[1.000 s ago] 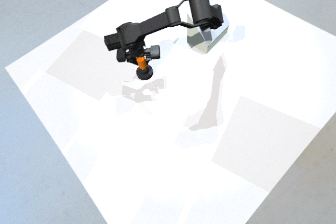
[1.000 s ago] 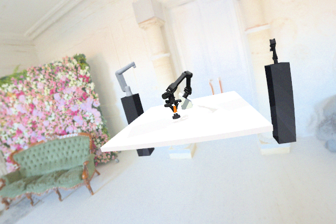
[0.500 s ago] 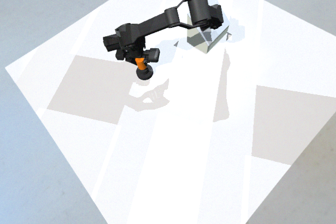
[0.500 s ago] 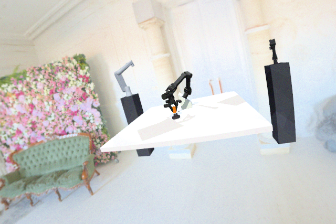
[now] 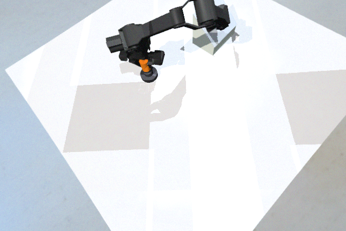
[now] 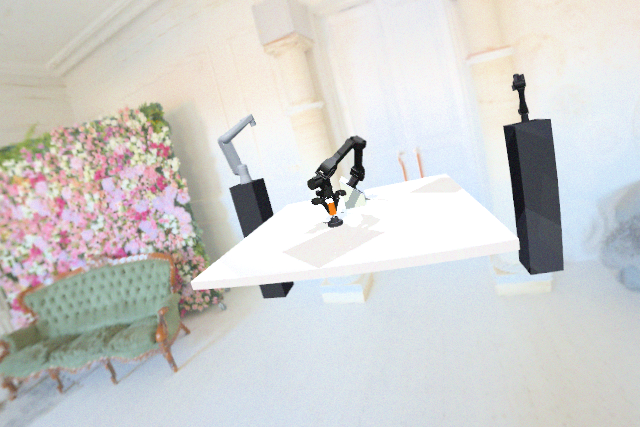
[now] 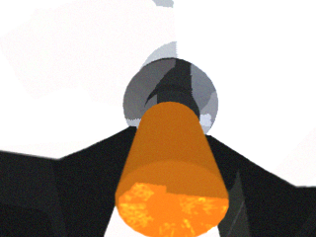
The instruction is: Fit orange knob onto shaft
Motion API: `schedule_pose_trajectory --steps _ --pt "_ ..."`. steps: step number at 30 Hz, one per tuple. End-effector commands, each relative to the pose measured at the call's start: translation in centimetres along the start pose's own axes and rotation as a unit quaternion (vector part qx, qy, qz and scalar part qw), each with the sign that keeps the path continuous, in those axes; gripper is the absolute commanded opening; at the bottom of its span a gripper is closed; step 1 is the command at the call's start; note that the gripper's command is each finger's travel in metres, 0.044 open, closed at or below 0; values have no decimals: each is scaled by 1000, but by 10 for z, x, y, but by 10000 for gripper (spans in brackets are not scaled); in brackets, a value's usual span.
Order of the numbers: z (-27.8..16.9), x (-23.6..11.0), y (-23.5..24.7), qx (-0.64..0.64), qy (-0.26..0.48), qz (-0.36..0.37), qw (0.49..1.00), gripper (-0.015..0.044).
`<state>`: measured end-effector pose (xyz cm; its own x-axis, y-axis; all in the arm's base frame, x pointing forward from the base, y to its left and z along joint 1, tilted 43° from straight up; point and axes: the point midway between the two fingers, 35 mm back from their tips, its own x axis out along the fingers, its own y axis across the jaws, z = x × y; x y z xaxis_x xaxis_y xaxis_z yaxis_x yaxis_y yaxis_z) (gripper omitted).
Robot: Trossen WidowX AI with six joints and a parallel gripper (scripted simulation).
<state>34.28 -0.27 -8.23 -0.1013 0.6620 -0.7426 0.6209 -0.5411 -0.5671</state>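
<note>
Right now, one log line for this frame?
phase: insertion | gripper: shut on orange knob | knob: over round pedestal, upright | seated: cannot tell | released: no

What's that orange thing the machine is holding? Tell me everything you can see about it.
The orange knob is a smooth, slightly tapered cylinder with a plain matte look. It stands roughly upright, clamped between the dark jaws of the gripper, directly over the round grey pedestal. Its lower end hides only part of the shaft, so the hole underneath cannot be seen. Whether it is pushed fully down onto the pedestal cannot be told.
</note>
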Motion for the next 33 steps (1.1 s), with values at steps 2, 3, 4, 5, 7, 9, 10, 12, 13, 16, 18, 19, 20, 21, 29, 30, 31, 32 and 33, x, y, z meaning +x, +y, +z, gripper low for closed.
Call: schedule_pose_trajectory --steps 2,3,4,5,7,9,10,12,13,16,18,19,20,21,29,30,31,32,33 --pt "-1 -4 -1 67 4 2 998 0" --pt "-1 -4 -1 72 4 2 997 0" --pt "-1 -4 -1 72 4 2 997 0" --pt "-1 -3 -1 72 4 2 997 0" --pt "0 -2 -2 72 4 2 997 0" --pt "1 -1 -3 72 4 2 997 0" --pt "1 -1 -3 72 4 2 997 0" --pt "2 -1 -4 72 4 2 997 0" --pt "2 -1 -4 72 4 2 997 0" --pt "2 2 -3 72 4 2 997 0" --pt "1 3 -3 72 4 2 997 0" --pt "1 3 -3 72 4 2 997 0" --pt "1 3 -3 72 4 2 997 0" --pt "1 3 -3 72 4 2 997 0" --pt "1 3 -3 57 4 2 998 0" --pt "1 3 -3 57 4 2 998 0" --pt "1 3 -3 57 4 2 998 0" --pt "1 3 -3 57 4 2 998 0" --pt "1 3 -3 57 4 2 998 0"
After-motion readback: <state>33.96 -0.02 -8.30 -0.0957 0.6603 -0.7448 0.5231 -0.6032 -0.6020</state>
